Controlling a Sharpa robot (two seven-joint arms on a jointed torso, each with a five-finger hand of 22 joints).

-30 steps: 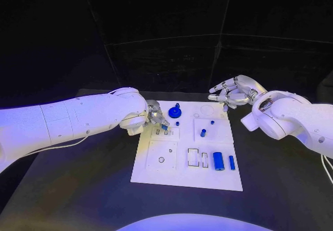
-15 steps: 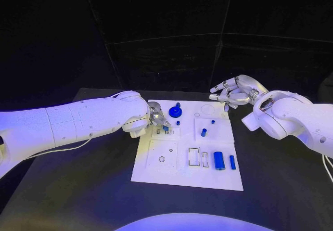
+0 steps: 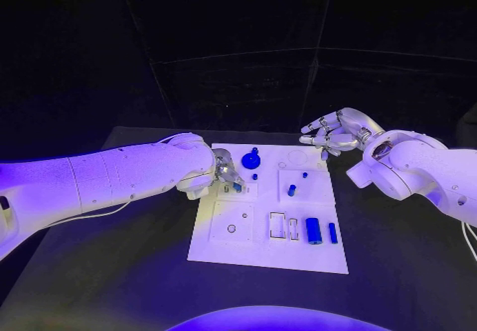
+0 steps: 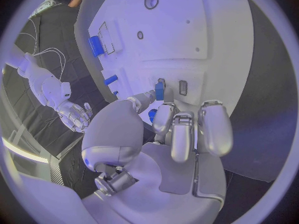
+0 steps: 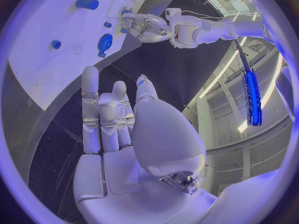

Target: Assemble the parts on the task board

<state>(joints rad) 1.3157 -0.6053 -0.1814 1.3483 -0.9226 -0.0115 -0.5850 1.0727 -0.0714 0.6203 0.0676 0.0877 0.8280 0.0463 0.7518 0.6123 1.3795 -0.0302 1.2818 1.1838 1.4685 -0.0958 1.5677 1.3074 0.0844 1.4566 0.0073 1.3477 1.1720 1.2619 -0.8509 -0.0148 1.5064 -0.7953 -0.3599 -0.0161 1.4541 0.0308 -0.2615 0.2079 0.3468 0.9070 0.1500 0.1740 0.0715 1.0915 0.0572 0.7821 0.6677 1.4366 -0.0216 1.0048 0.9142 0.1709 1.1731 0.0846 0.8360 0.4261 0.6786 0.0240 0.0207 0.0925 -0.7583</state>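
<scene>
My left hand [image 3: 225, 170] sits over the left side of the task board [image 3: 238, 252], toward its far end, with the fingers curled down. In the left wrist view my thumb and a finger pinch a small blue part [image 4: 159, 90] and hold it right at a little slot in the task board; I cannot tell whether the part is already seated in the slot or only touching its edge. A second, matching slot [image 4: 183, 87] lies just beside it.

My right hand [image 3: 331, 132] hangs in the air beyond the far right corner of the task board, well apart from it, palm open, fingers loosely spread and holding nothing.

On the task board itself, a round blue knob [image 3: 251, 161] stands near the far edge, just beside my left hand. A small blue peg [image 3: 291, 189] stands near the middle of the far half. In the near right part lies a blue cylinder [image 3: 313, 230], with a thin blue bar [image 3: 332, 233] just beside it on the right. Left of the cylinder are two upright rectangular recesses [image 3: 277, 225], and further left a small round hole [image 3: 231, 228].
</scene>
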